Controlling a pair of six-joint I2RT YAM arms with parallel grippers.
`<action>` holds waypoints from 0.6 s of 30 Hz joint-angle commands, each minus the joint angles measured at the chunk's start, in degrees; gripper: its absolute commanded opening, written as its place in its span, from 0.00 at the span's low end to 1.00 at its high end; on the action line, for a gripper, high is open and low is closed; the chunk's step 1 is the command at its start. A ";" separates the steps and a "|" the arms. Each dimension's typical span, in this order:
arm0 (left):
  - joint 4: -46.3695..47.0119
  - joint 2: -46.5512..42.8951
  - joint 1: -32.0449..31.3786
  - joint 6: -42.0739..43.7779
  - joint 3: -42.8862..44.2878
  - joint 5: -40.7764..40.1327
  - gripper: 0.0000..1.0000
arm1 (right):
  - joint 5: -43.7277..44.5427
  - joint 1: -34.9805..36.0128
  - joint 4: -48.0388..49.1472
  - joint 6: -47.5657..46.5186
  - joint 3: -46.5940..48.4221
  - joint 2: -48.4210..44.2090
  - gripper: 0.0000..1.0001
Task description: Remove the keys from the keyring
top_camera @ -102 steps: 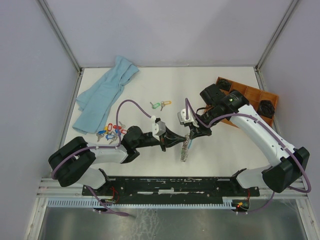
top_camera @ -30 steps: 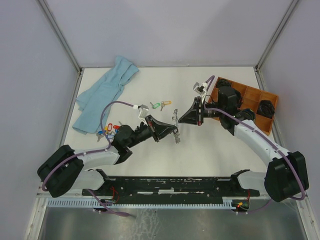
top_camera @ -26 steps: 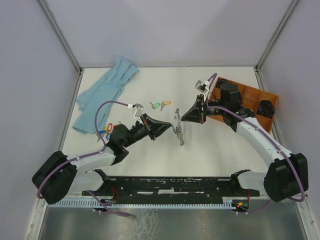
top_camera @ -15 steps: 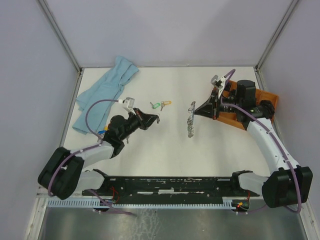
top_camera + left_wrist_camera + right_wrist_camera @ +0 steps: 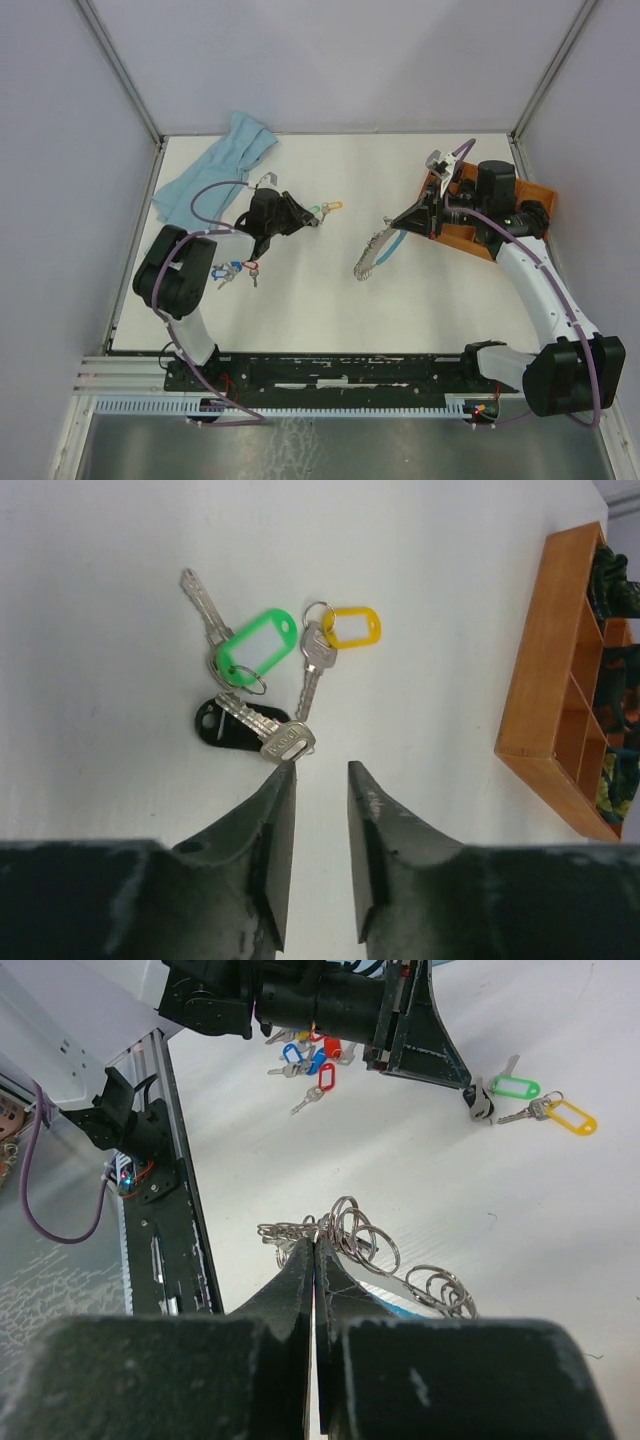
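The left hand [image 5: 320, 770] hung released over a loose key [image 5: 255, 725] while the right hand [image 5: 313, 1245] clenched the keyring [image 5: 366, 258], which had no keys left on it.

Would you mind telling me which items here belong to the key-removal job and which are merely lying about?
Job in hand:
- floppy silver keyring strung with small empty rings
- green-tagged silver key
- yellow-tagged silver key
- black-tagged silver key
- loose cluster of red- and blue-tagged keys

Lying about:
- crumpled light blue cloth
- orange-brown wooden compartment tray
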 commanded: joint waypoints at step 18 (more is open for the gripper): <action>7.36 -44.88 0.68 10.94 -25.17 -8.64 0.99 | 2.86 -1.30 -27.97 -30.94 9.08 0.89 0.01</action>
